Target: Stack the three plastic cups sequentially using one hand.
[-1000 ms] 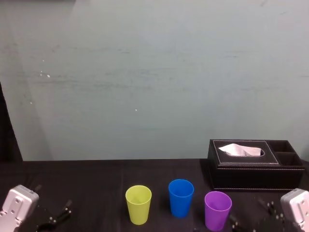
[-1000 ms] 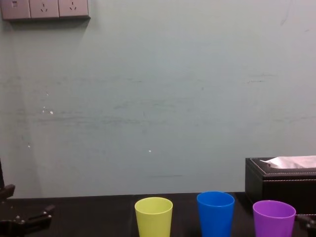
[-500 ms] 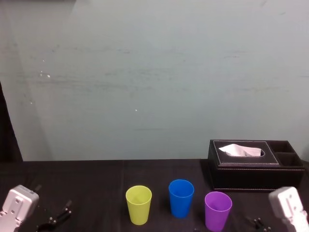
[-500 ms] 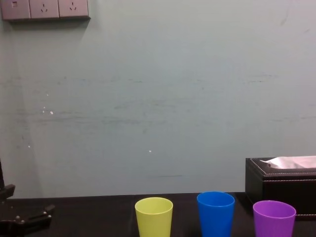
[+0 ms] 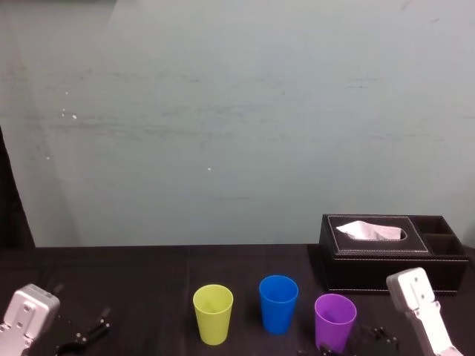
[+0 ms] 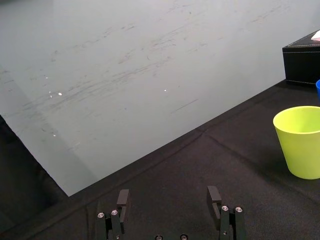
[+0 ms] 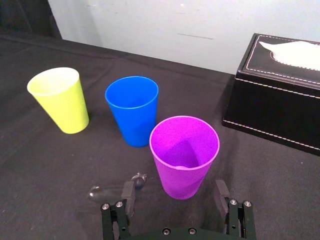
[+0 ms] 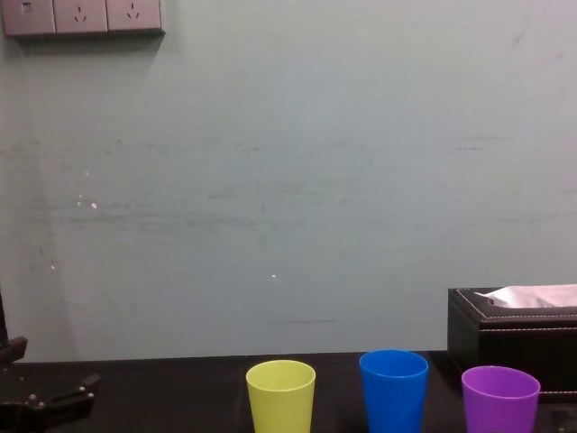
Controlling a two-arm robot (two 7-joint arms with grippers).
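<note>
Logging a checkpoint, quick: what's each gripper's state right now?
Left gripper: open, empty.
Right gripper: open, empty, facing the purple cup.

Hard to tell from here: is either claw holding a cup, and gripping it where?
Nothing is held. The right claw is open, close to the purple cup but not gripping it. The left claw is open too, parked off to the left.

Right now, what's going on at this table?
None of the three cups is stacked yet: the yellow-green cup, blue cup and purple cup stand upright and apart in a row on the black table, near a tissue box. The right pincer is open, low and lined up with the purple cup, not gripping it. The left pincer rests open and idle at the left.
</note>
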